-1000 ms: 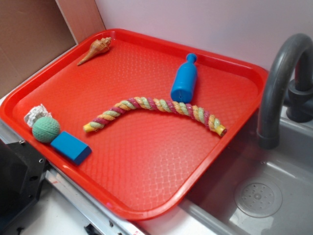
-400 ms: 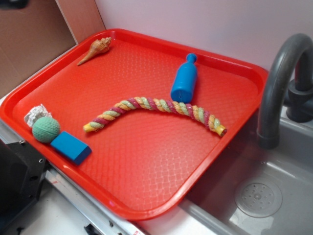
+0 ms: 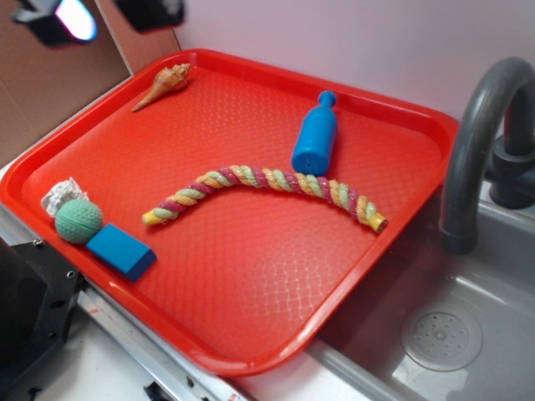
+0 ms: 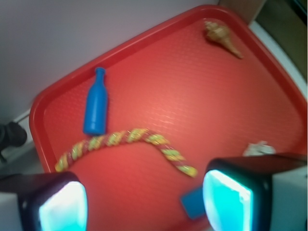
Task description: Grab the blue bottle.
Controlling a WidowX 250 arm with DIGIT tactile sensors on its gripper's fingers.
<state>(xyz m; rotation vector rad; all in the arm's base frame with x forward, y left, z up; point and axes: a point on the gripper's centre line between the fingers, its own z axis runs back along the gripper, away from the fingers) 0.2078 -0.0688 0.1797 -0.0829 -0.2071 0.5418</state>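
Note:
The blue bottle (image 3: 315,135) lies on its side on the red tray (image 3: 251,284), at the back right, cap pointing away, base touching or close to the rope. In the wrist view the blue bottle (image 4: 96,108) lies at upper left. My gripper (image 3: 109,15) is high at the top left edge of the exterior view, far from the bottle, only its fingertips showing. In the wrist view the gripper (image 4: 144,204) is wide open and empty, its cyan pads (image 4: 226,202) far apart above the tray.
A multicoloured rope (image 3: 263,190) lies across the tray's middle. A shell (image 3: 164,83) is at the back left. A green ball (image 3: 78,220), a foil wad (image 3: 63,195) and a flat blue block (image 3: 122,251) sit at the front left. A grey faucet (image 3: 476,142) and sink (image 3: 443,334) are on the right.
My gripper has come into the exterior view at the top left; one second ago it did not show. The objects on the tray have not moved.

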